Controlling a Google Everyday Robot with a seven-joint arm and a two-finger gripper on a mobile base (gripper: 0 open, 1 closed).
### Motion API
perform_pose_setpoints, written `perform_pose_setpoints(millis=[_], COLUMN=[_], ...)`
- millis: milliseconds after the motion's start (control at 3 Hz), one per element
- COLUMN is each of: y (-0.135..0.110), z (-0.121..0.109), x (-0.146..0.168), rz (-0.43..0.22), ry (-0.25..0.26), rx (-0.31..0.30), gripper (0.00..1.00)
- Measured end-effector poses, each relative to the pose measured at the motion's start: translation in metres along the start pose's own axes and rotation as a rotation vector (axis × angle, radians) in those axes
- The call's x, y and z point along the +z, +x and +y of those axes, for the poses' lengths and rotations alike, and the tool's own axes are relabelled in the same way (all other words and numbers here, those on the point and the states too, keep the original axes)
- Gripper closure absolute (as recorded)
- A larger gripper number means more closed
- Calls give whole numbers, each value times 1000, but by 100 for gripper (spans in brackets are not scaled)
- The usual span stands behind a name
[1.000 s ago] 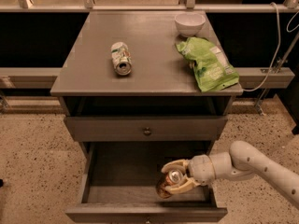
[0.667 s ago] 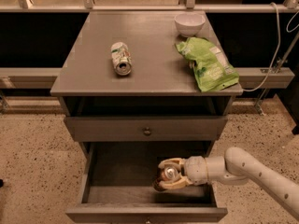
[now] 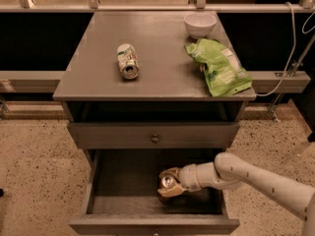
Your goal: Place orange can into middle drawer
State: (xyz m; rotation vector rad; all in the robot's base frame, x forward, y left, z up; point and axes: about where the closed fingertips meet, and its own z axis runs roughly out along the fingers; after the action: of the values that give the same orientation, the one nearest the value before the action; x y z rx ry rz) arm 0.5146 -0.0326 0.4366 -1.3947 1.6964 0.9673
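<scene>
The orange can [image 3: 167, 182] shows its silver top inside the open middle drawer [image 3: 152, 224], the lowest drawer of the grey cabinet. My gripper [image 3: 170, 184] reaches in from the right on a white arm and is opening around the can, near the drawer's middle, low over its floor. The can's lower body is hidden by the fingers [image 3: 170, 191].
On the cabinet top [image 3: 98, 63] lie a white-and-green can [image 3: 128, 60] on its side, a green chip bag [image 3: 219, 68] and a white bowl [image 3: 200, 23]. A shallower knobbed drawer front [image 3: 155, 137] is shut above the open drawer. Speckled floor lies around.
My gripper with the orange can has moved left and deeper into the drawer, lower toward its floor.
</scene>
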Motion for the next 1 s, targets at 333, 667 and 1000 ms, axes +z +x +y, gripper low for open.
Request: perform_pose_setpoints(millis=[333,667,1000], y=[12,6,6], z=[-4,-3,-3], x=[11,8,8], rz=[51,51,51], ry=[9,9,9], rx=[24,24,24], gripper=[34,11,0])
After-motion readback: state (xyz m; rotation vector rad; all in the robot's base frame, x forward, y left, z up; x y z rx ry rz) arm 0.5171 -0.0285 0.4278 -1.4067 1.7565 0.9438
